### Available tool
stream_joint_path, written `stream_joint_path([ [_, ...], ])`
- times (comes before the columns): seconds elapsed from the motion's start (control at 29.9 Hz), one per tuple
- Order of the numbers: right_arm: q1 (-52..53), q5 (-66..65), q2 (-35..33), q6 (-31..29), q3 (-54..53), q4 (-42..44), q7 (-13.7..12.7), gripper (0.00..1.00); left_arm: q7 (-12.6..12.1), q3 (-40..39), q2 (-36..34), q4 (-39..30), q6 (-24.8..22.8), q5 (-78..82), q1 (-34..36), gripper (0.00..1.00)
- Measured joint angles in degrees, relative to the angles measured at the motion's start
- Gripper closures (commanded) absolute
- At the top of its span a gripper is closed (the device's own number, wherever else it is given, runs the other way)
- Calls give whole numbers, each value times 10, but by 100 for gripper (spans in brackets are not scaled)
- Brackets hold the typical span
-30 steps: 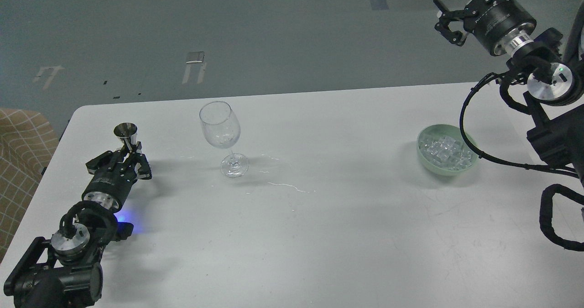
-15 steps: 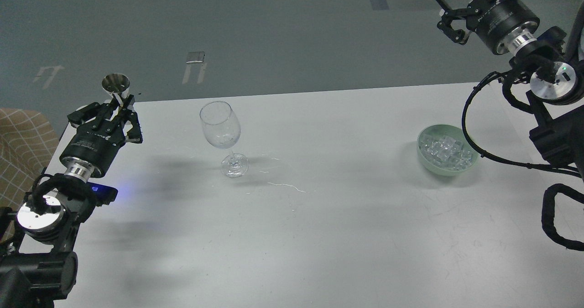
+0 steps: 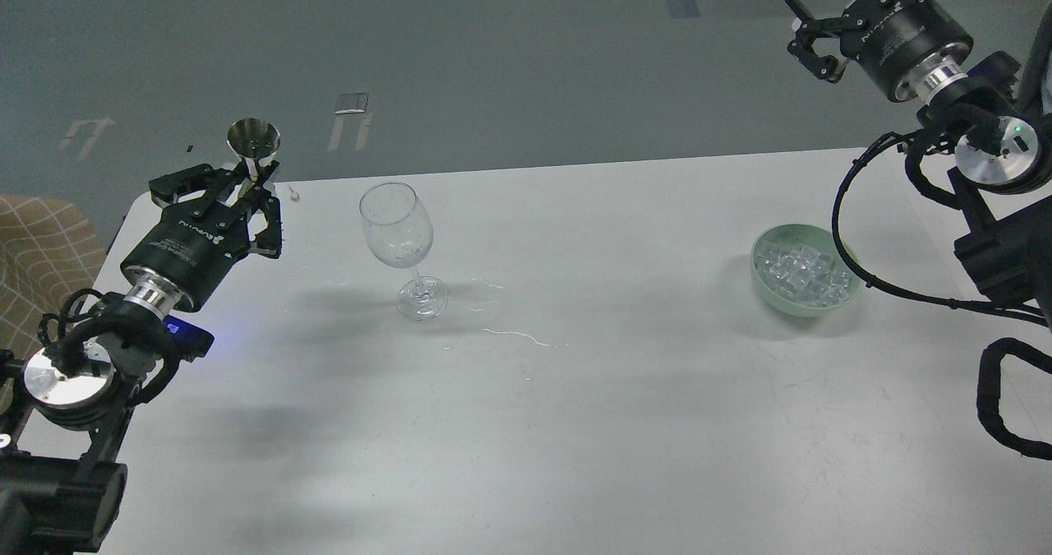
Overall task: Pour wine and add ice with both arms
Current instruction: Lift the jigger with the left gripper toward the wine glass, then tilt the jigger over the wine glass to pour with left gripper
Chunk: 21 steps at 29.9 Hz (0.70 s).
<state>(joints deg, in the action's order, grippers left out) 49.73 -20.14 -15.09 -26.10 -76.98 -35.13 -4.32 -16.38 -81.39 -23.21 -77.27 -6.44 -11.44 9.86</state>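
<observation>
A clear wine glass [image 3: 397, 234] stands upright on the white table [image 3: 575, 390], left of centre. My left gripper [image 3: 251, 183] is shut on a small steel measuring cup [image 3: 254, 142] and holds it raised, upright, to the left of the glass. A pale green bowl [image 3: 763, 288] at the right holds several clear ice cubes [image 3: 801, 274]. My right gripper [image 3: 809, 39] is open and empty, raised high above and behind the bowl.
Thin wet streaks [image 3: 514, 335] lie on the table just right of the glass's foot. A tan checked chair [image 3: 37, 251] stands off the table's left edge. Black cables [image 3: 855, 234] loop from my right arm over the bowl's right side.
My left gripper has carried the steel cup higher up and right, towards the glass. My right arm has barely moved.
</observation>
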Motion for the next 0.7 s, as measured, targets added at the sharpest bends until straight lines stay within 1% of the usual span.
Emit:
stream_joint_path([
  [0.1, -3, 0, -7, 0, 0, -4, -1, 0, -13, 1, 6, -7, 14, 0, 4, 100],
  [0.17, -3, 1, -14, 0, 0, -7, -1, 0, -16, 2, 7, -9, 20, 1, 6, 100],
  [0.37, -11, 3, -37, -4, 0, -12, -1, 0, -16, 43, 10, -10, 30, 3, 29, 100],
  [0.7, -32, 4, -41, -5, -6, -25, 1, 0, -14, 71, 23, -11, 34, 34, 42, 100],
])
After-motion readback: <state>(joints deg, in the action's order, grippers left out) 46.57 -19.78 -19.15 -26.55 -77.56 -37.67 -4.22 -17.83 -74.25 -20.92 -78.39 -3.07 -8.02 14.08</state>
